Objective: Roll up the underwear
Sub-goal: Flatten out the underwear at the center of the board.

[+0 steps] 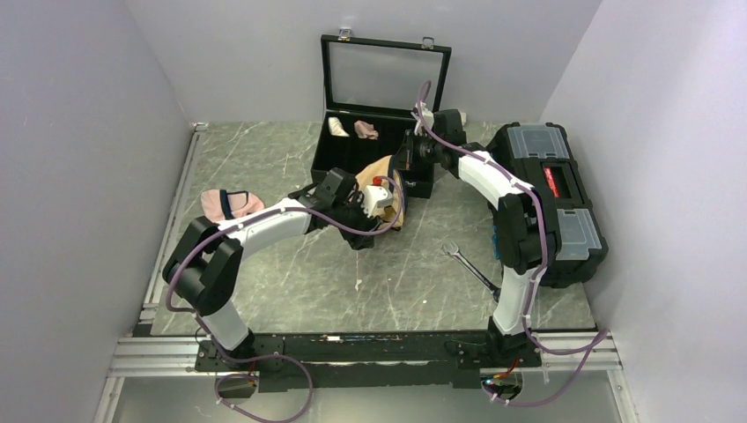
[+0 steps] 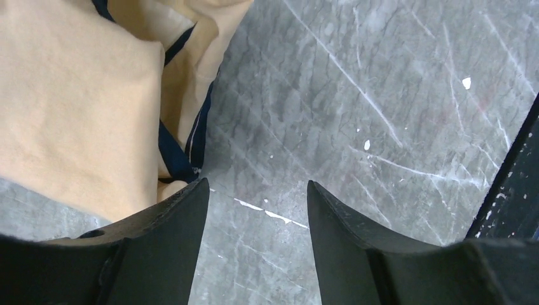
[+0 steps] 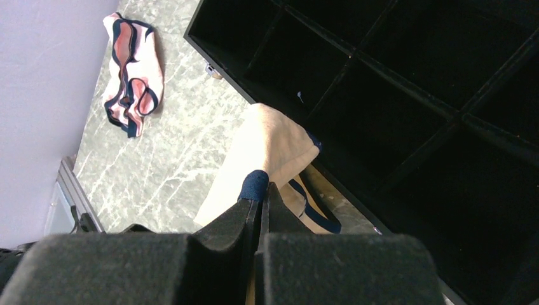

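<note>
The tan-beige underwear (image 1: 386,181) with navy edging lies in front of the black compartment box, partly lifted at its far edge. My right gripper (image 1: 405,161) is shut on its navy edge; the right wrist view shows the edging pinched at the fingertips (image 3: 256,188), with the tan fabric (image 3: 270,143) hanging below. My left gripper (image 1: 389,210) is open and empty, low over the table at the underwear's near side. In the left wrist view its fingers (image 2: 184,213) frame bare marble, and the underwear (image 2: 76,108) lies just left of them.
The black compartment box (image 1: 339,159) stands open at the back with two small fabric rolls (image 1: 336,126) inside; it fills the right side of the right wrist view (image 3: 413,95). Pink underwear (image 1: 229,204) lies at the left. A black toolbox (image 1: 551,198) and a wrench (image 1: 467,263) lie at the right.
</note>
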Controlling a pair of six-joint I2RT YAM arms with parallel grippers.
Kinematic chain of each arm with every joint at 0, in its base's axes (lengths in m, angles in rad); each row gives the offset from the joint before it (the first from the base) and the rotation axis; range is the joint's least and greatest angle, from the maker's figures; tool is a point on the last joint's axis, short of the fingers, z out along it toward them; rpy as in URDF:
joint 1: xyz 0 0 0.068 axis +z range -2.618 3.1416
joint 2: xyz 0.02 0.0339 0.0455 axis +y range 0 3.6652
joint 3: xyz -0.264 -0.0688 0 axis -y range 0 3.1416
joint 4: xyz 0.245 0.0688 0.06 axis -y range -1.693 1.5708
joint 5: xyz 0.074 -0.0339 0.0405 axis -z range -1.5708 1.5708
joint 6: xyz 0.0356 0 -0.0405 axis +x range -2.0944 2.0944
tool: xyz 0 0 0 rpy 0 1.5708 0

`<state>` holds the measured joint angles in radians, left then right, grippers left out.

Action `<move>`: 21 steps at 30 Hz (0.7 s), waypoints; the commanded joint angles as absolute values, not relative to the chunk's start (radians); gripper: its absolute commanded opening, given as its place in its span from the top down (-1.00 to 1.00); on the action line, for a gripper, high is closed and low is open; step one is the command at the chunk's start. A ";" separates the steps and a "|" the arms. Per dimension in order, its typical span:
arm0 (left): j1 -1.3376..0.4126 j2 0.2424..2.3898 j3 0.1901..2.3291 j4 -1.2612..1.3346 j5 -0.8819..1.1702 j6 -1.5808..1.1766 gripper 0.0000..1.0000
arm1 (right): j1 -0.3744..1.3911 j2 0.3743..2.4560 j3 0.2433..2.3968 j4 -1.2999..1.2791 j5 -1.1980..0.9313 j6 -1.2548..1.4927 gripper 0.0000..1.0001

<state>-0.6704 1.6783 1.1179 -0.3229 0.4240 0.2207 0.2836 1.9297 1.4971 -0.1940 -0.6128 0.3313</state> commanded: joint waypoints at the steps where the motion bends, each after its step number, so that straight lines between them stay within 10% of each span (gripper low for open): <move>1: -0.679 1.672 1.133 -0.279 0.455 0.242 -0.26 | 0.277 1.923 1.527 -0.184 -0.642 0.317 1.00; 21: -0.676 1.738 1.110 -0.185 0.241 0.257 -0.24 | 0.275 1.930 1.534 -0.192 -0.659 0.305 1.00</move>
